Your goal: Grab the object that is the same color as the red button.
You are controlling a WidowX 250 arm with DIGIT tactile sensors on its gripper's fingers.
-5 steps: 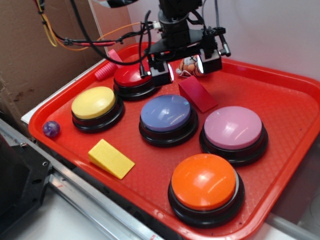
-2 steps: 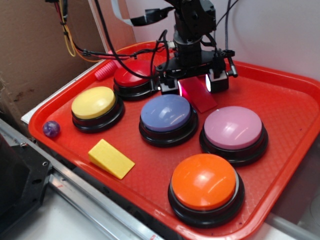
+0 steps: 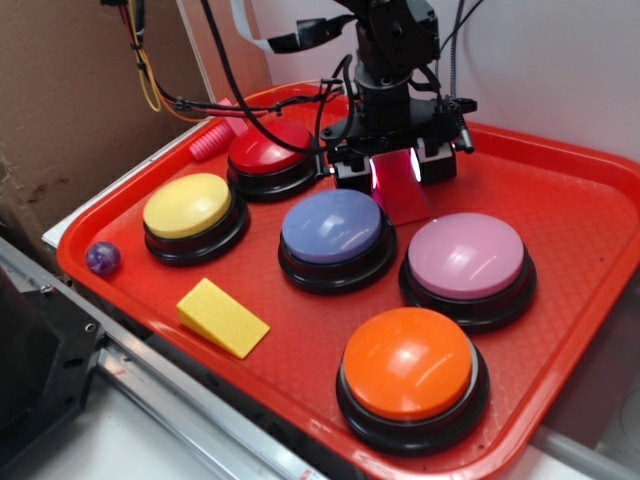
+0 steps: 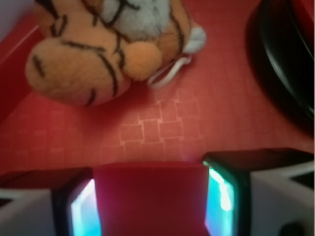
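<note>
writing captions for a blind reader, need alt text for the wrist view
The gripper has its two lit pads either side of a dark-red wedge block on a red tray. Beyond lies an orange striped plush toy; a button's black base is at right.

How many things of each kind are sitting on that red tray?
Round dome buttons: 5, with red, yellow, blue, pink, orange tops
Plastic wedge blocks: 2, dark red, yellow
Pink ribbed bolt: 1
Purple ball: 1
Striped plush tiger: 1
Total: 10
</note>
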